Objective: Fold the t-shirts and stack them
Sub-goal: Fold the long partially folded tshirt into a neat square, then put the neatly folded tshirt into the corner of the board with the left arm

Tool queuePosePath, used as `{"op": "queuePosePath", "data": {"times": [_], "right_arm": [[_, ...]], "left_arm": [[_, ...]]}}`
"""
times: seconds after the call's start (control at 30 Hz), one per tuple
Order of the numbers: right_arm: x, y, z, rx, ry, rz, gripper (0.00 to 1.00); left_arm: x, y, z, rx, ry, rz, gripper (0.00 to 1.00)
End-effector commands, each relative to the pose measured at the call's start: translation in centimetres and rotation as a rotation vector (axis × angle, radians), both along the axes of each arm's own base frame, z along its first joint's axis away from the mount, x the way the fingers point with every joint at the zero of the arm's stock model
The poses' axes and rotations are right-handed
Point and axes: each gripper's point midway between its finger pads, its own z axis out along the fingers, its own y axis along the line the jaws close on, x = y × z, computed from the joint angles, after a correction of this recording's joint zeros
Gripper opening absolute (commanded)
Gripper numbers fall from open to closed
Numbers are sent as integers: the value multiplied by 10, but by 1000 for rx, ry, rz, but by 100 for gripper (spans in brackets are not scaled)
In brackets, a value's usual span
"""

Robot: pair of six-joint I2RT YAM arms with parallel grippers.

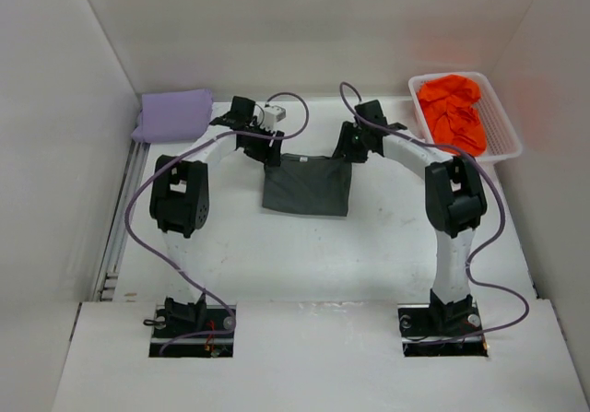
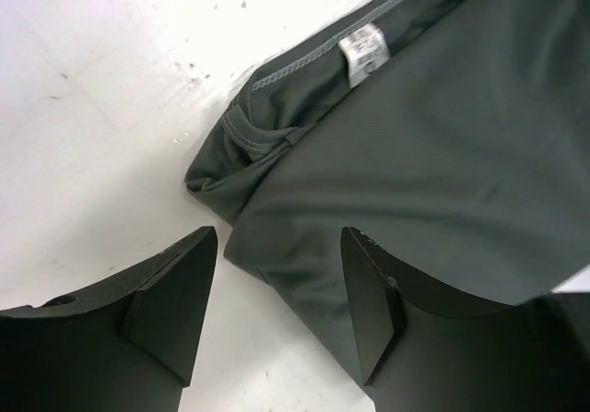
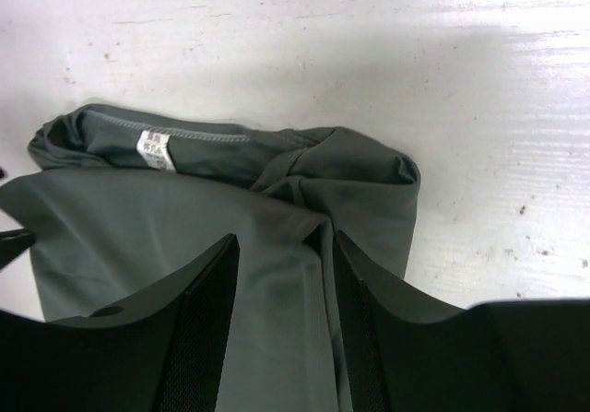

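The dark grey t-shirt (image 1: 307, 184) lies folded into a rough rectangle on the middle of the table (image 1: 277, 264). Its collar edge faces 12 o'clock, away from my bases. A small white label (image 2: 361, 51) shows inside that collar, and the fabric is bunched into folds at both far corners.

My left gripper (image 1: 273, 151) sits at the shirt's 11 o'clock corner. Its jaws are partly open. In the left wrist view one finger (image 2: 175, 292) is over bare table and the other is over grey cloth, so the shirt's edge runs between them. Nothing is pinched.

My right gripper (image 1: 348, 150) is at the shirt's 1 o'clock corner. Its jaws are also apart, and a raised ridge of grey fabric runs up between the two fingers (image 3: 198, 320). I cannot tell whether the tips touch the cloth.

The lavender t-shirt (image 1: 173, 114) rests as a folded bundle at about 10 o'clock from the grey one, against the left wall. The orange t-shirt (image 1: 452, 110) is crumpled inside the white basket (image 1: 509, 135) at about 2 o'clock, by the right wall.
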Motion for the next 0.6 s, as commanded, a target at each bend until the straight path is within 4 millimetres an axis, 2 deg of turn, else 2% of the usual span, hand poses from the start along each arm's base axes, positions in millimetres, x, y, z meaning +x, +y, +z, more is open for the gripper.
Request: {"op": "queuePosePath", "data": {"times": [0.0, 0.07, 0.2, 0.27, 0.33, 0.4, 0.57], "right_arm": [[20, 5, 10, -2, -63, 5, 49], [14, -1, 11, -22, -56, -9, 49], [-5, -19, 26, -61, -81, -41, 57], [-18, -25, 25, -74, -70, -47, 63], [-33, -26, 19, -74, -43, -50, 66], [-45, -26, 10, -70, -11, -58, 69], [-64, -12, -13, -48, 44, -47, 70]], "left_arm": [[9, -1, -6, -25, 38, 48, 55], [4, 3, -6, -32, 60, 58, 54], [-15, 9, 22, -85, 42, 77, 55], [-26, 9, 33, -110, 38, 82, 56], [-38, 9, 35, -125, 63, 90, 56], [-48, 9, 27, -125, 108, 96, 57], [-71, 9, -19, -107, 293, 130, 55]]}}
